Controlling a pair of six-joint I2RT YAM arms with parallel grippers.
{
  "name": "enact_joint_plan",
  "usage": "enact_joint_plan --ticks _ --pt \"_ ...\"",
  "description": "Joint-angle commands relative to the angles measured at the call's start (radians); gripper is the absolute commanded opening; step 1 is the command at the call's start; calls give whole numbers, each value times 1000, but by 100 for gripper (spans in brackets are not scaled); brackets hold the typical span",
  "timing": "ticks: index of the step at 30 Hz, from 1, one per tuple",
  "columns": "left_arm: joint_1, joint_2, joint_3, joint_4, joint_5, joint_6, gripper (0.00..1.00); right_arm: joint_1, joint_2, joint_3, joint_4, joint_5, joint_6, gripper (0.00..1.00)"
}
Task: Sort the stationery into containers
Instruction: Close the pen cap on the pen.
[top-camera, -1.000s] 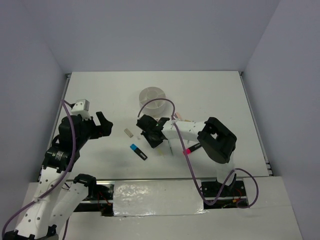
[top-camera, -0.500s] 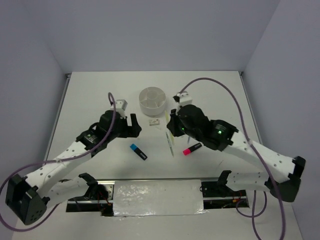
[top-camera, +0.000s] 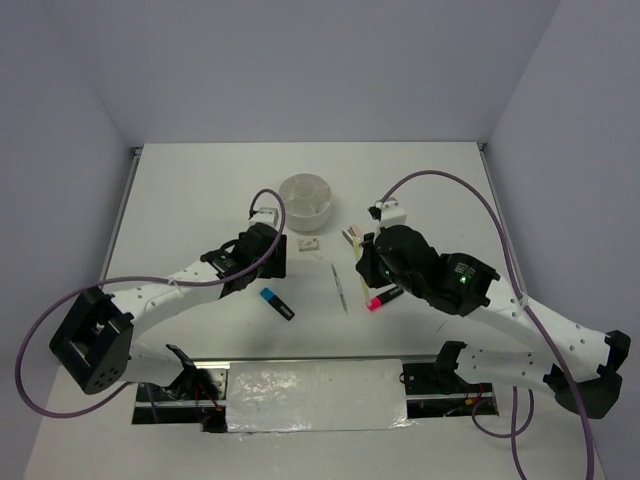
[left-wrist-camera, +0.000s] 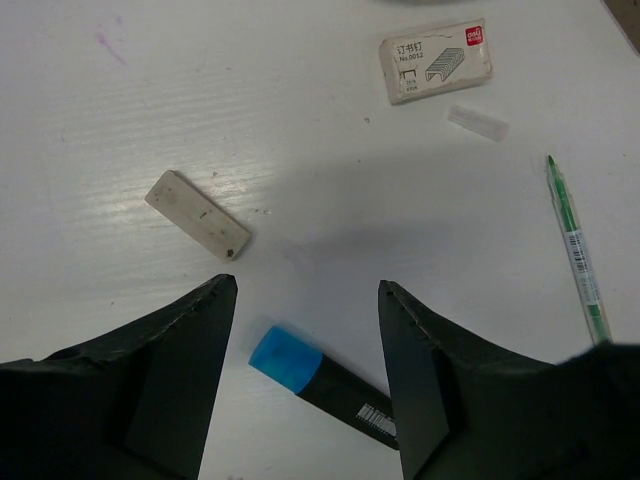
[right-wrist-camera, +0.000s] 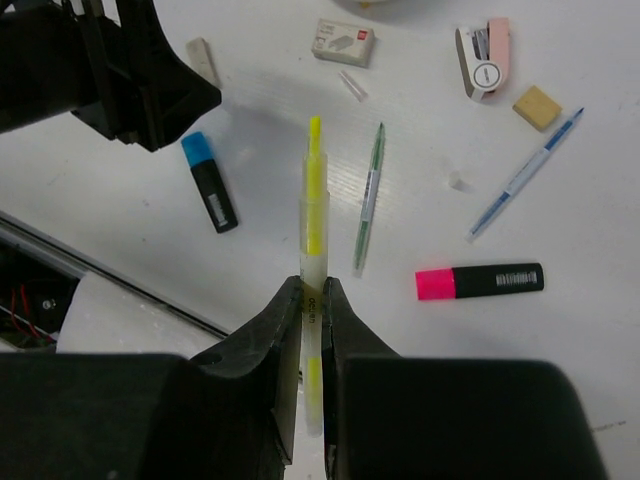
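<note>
The right gripper (right-wrist-camera: 312, 292) has its fingers pressed together on a yellow pen (right-wrist-camera: 314, 190). It pinches the barrel near the middle, so about half of the pen juts ahead towards the top of the right wrist view, clear of the table (right-wrist-camera: 120, 240). The round white organiser cup (top-camera: 305, 222) sits at upper centre of the top view, just beyond both wrists. The step in hand looks like carrying this pen to the cup. To do it well, the arm should keep the grip firm and travel high enough that the free end clears the cup wall. It should then tip the pen nose-down over one compartment before letting go, because a pen released flat would likely bridge the rim or roll off.

The left gripper (left-wrist-camera: 305, 300) is spread with nothing between its fingers. It hangs over the blue-and-black highlighter (left-wrist-camera: 320, 385) at the bottom of its own view, and a beige eraser (left-wrist-camera: 197, 214) lies just up and to the left. If the highlighter is the target, the jaws should straddle the body across its width, not its length, then come straight down and close only once both fingers are beside it. The eraser is near enough to be nudged by the left-hand finger.

The green pen (right-wrist-camera: 369, 195) and the pink-and-black highlighter (right-wrist-camera: 480, 280) lie untouched on the table. A box of staples (left-wrist-camera: 437, 60) lies near the top edge of the left wrist view. Both arms converge near the cup, so they are best taken there one at a time.
</note>
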Motion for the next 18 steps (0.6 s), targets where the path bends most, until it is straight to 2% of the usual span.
enact_joint_plan --ticks 1,12,15,18 --pt "-4 21 42 46 -16 -3 71 5 -27 -18 7 13 6 0" --pt "-5 93 22 73 7 -10 70 5 -30 -54 30 6 0 0" --pt "-5 108 14 87 18 -10 61 5 -36 -69 47 -8 -3 0" --pt "-4 120 6 99 21 -12 60 5 -38 -75 54 -13 -5 0"
